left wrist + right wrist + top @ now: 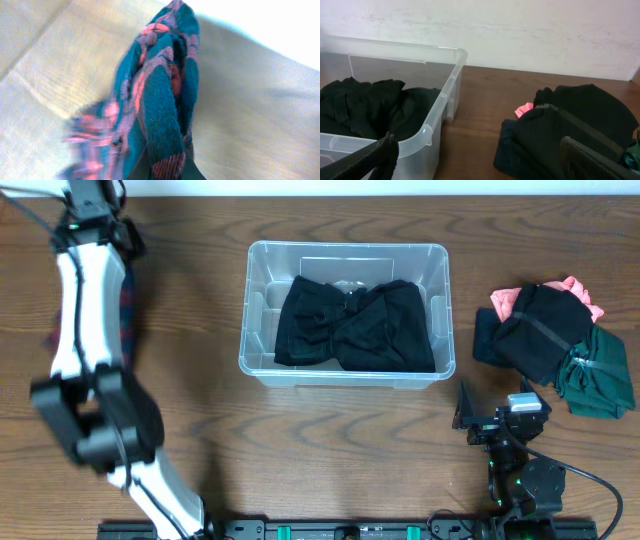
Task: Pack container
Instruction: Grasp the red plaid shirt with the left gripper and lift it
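The container [258, 370] is a clear plastic bin at the table's middle, with a black garment [355, 325] lying in it. It also shows in the right wrist view [432, 135], with the black garment [365, 107] inside. My left gripper [105, 230] is raised at the far left, left of the bin, shut on a plaid cloth [128, 295] that hangs from it. In the left wrist view the teal and pink plaid cloth [160, 95] fills the middle and hides the fingers. My right gripper [488, 418] [480, 167] is open and empty, raised at the front right.
A pile of clothes lies at the right of the bin: a black piece [540, 330] [580, 125] on top, a pink one [505, 300] [524, 109] and a dark green one [600, 375]. Bare wood lies between bin and pile.
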Robot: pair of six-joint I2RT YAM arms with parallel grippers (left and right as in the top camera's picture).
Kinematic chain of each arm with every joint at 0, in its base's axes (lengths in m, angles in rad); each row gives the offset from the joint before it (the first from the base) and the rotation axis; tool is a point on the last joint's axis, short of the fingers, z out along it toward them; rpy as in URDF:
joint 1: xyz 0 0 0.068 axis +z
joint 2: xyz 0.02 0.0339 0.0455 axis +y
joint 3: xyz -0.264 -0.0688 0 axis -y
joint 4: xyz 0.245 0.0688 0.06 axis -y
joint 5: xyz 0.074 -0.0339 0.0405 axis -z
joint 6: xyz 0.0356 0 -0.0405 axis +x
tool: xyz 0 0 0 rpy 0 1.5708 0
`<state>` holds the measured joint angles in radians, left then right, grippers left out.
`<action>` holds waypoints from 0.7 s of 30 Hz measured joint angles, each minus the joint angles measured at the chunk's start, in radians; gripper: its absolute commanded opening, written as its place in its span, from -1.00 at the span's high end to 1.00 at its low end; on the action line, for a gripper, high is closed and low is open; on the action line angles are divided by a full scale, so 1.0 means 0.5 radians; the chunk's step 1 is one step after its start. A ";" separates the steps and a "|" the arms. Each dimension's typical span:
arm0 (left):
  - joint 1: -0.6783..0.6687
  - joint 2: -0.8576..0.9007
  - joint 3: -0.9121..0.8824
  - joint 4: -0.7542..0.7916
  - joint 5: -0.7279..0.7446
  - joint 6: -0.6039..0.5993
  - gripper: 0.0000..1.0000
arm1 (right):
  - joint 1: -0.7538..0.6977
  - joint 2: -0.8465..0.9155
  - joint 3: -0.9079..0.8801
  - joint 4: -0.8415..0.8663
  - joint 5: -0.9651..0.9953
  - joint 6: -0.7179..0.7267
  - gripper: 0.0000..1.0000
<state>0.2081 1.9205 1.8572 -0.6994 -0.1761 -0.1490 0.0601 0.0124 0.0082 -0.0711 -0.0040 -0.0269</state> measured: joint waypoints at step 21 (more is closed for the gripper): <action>-0.598 -0.784 0.026 0.040 0.533 0.047 0.88 | 0.000 0.000 0.000 0.000 0.000 0.000 -0.99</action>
<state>-0.0910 1.5284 1.8702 -0.6796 0.0902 -0.1257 0.0601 0.0124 0.0082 -0.0711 -0.0040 -0.0269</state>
